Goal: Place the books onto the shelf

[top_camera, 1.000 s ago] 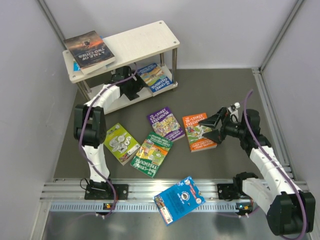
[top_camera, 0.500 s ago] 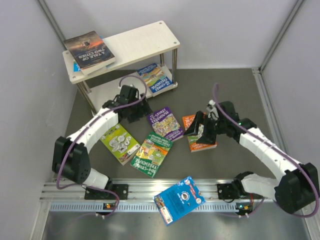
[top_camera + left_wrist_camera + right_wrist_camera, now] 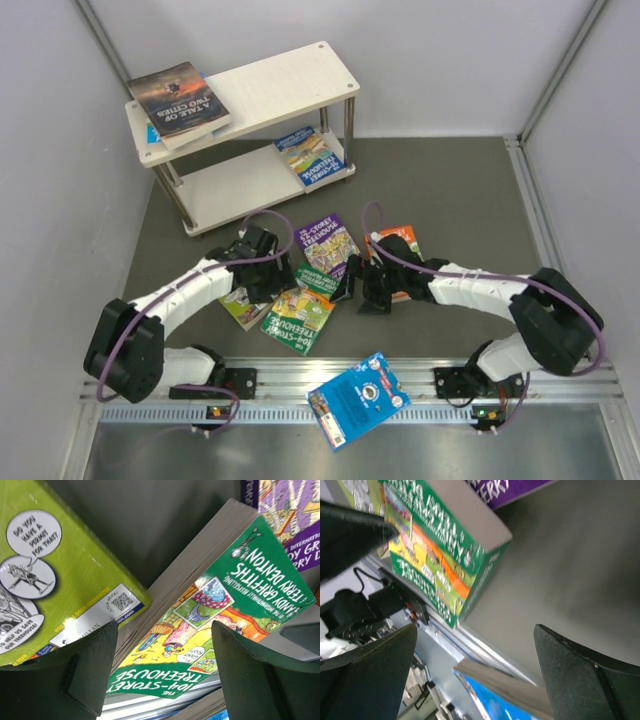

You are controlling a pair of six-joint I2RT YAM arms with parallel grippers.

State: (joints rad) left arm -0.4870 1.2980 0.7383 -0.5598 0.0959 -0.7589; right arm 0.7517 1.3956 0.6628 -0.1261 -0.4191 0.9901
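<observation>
Top external view — finds the left tool [image 3: 263, 286] spread and empty, the right tool [image 3: 358, 287] spread too, flanking the green Treehouse book [image 3: 303, 312] flat on the desk [image 3: 450, 180], well apart from the shelf [image 3: 270, 90]. Looks like the pickup step — next calls for closing on an edge, then lifting.
</observation>
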